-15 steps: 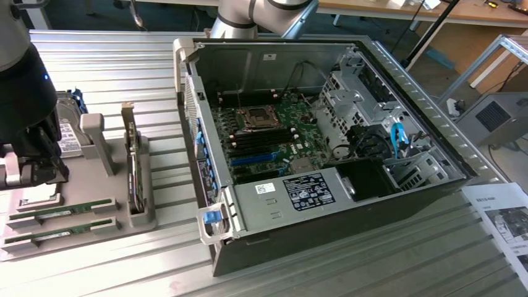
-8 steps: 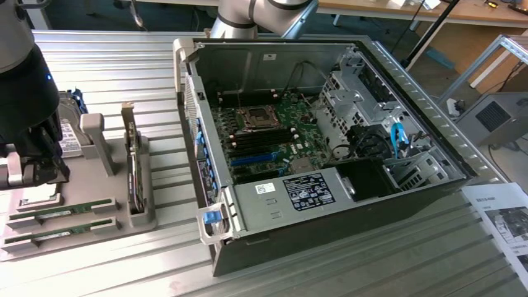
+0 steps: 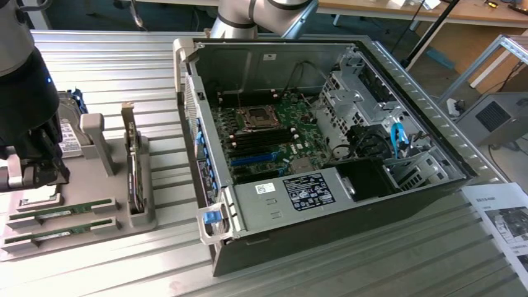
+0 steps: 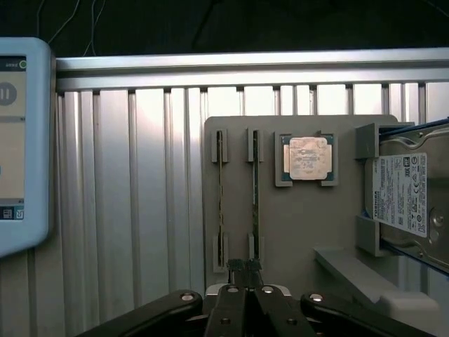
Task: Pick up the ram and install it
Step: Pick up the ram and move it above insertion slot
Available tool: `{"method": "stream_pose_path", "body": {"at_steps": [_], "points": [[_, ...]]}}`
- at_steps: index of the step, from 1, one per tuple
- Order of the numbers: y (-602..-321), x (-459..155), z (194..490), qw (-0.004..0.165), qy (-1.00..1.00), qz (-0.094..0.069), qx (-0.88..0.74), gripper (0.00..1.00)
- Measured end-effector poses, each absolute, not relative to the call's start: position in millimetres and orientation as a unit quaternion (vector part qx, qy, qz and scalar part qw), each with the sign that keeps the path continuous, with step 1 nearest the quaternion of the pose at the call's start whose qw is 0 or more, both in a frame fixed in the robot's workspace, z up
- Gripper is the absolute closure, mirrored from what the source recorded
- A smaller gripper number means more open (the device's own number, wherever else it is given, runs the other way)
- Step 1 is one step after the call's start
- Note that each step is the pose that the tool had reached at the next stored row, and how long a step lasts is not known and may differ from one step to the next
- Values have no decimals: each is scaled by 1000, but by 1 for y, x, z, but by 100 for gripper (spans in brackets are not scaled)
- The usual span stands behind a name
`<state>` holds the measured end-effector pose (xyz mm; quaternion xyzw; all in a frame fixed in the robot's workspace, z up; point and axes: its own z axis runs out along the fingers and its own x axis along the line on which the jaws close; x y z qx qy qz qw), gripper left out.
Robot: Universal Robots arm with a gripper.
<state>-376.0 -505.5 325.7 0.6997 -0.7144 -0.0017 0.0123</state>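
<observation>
- Exterior view: ribbed metal worktop [image 3: 123,68] with an open computer case [image 3: 313,154] in the middle, motherboard [image 3: 272,133] exposed inside.
- Grey tray [image 3: 99,238] near the worktop's edge on the exterior view's left, just beside the case.
- Ram [image 3: 66,210] upright on its long edge on the tray near its front corner, held in small clips.
- Second ram [image 3: 64,230] just beside it and parallel, closer to the tray's front edge.
- Card [image 3: 132,167] upright on edge in a holder along the tray's case-side edge.
- Drive [image 3: 70,130] at the tray's far end, standing in a holder.
- Dark arm [image 3: 25,93] above the tray, gripper [image 3: 39,176] well above it, toward one end of the ram.
- Printed sheet [image 3: 503,223] at the worktop's edge on the exterior view's right.
- Wrist view: gripper [image 4: 244,267] with fingers pinched fully together, nothing visible between them.
- Fingertips well above one end of the ram [image 4: 255,196], seen edge-on in its clips; no contact.
- Second ram [image 4: 221,196] parallel and just beside, on the side away from the chip.
- Square chip [image 4: 309,158] in a holder just beside the ram's other end.
- Drive [image 4: 403,196] beyond the chip, at the tray's edge.
- Tray on the worktop [image 4: 140,196].
- Pale device with a screen [image 4: 21,140] well apart from the tray.
</observation>
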Motion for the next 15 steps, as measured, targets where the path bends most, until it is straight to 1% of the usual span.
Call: {"method": "stream_pose_path", "body": {"at_steps": [15], "points": [[-512,-379,305,12,-714,-2,700,89]]}}
